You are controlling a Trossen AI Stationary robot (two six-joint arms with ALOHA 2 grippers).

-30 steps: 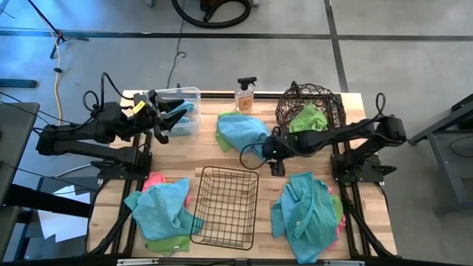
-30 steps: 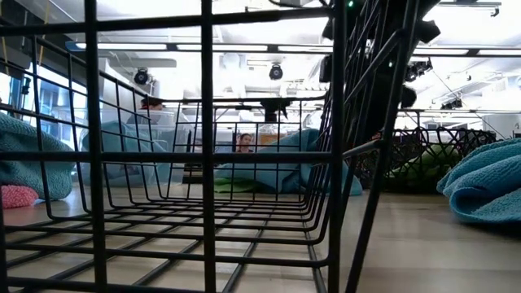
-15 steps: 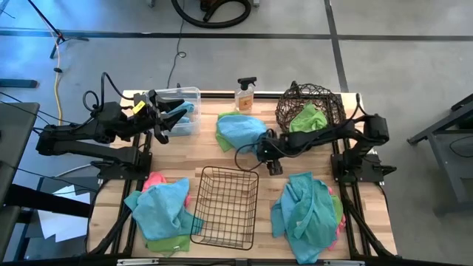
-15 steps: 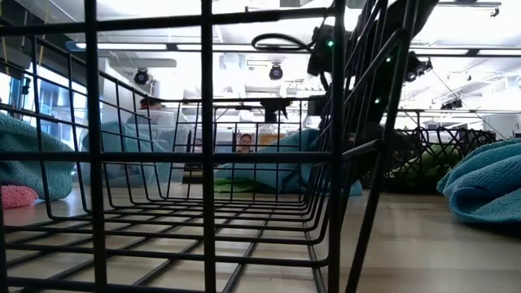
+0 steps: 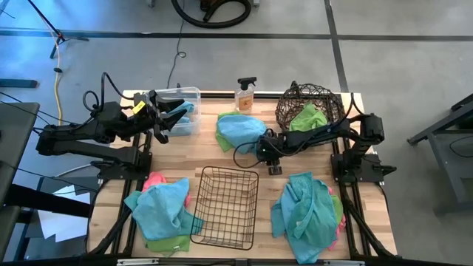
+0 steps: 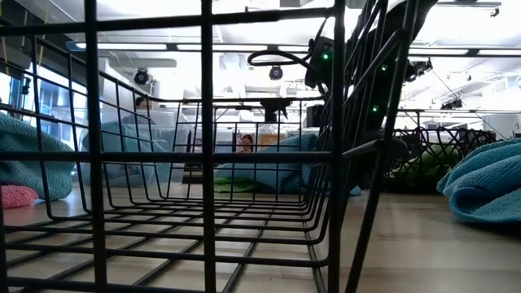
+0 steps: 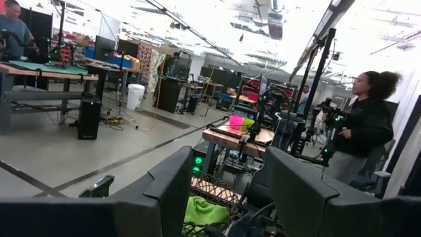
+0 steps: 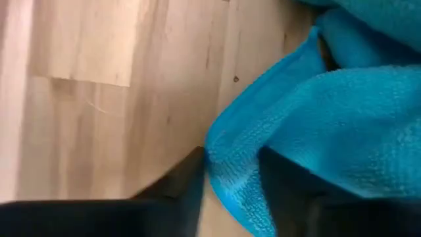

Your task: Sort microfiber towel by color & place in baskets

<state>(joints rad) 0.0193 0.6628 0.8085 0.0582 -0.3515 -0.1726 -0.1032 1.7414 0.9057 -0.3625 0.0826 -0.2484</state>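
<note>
Right gripper [image 8: 230, 184] astride teal towel [image 8: 329, 112] (edge)

Fuzzy cloth towel [image 8: 342, 112], matt wood table [image 8: 112, 99]

A robotics laboratory or workshop hall is being shown. A polished grey concrete floor [image 5: 399, 66] marked with dark lines is being seen around the wooden worktop [image 5: 199, 151], which is being carried on a black metal frame. Cables [image 5: 58, 81] are being run across the floor. Through the left wrist view, a large open hall is being observed: exposed ceiling lighting [image 7: 276, 20], further benches [image 7: 39, 72] loaded with equipment, another rig with cloths [image 7: 237, 122], and a person in dark clothing [image 7: 358, 131] standing nearby.
</note>
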